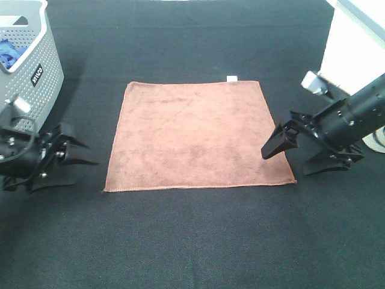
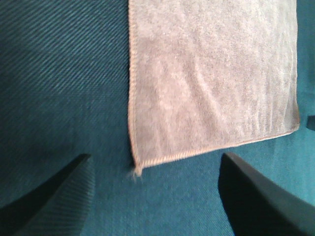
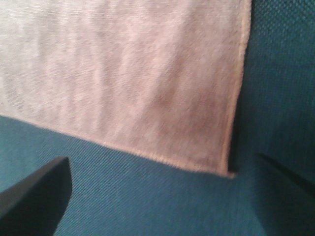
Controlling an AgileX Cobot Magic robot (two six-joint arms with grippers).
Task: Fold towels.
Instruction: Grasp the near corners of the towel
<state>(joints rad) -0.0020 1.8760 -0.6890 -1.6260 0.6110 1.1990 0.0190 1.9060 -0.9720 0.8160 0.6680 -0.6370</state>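
A square reddish-brown towel (image 1: pixel 198 135) lies spread flat on the dark table, with a small white tag (image 1: pixel 231 77) on its far edge. My left gripper (image 1: pixel 90 154) sits low just left of the towel's near-left corner, open and empty. In the left wrist view that corner (image 2: pixel 136 163) lies just ahead of the gap between the two dark fingers (image 2: pixel 49 196). My right gripper (image 1: pixel 284 164) stands open beside the near-right corner, touching nothing. The right wrist view shows the towel (image 3: pixel 128 73), its corner (image 3: pixel 229 171) ahead of the spread fingers (image 3: pixel 34 191).
A grey perforated basket (image 1: pixel 33 66) with something blue (image 1: pixel 9 54) inside stands at the back left, right behind the left arm. A white object (image 1: pixel 355 42) occupies the back right corner. Dark cloth covers the table (image 1: pixel 192 241) all around the towel.
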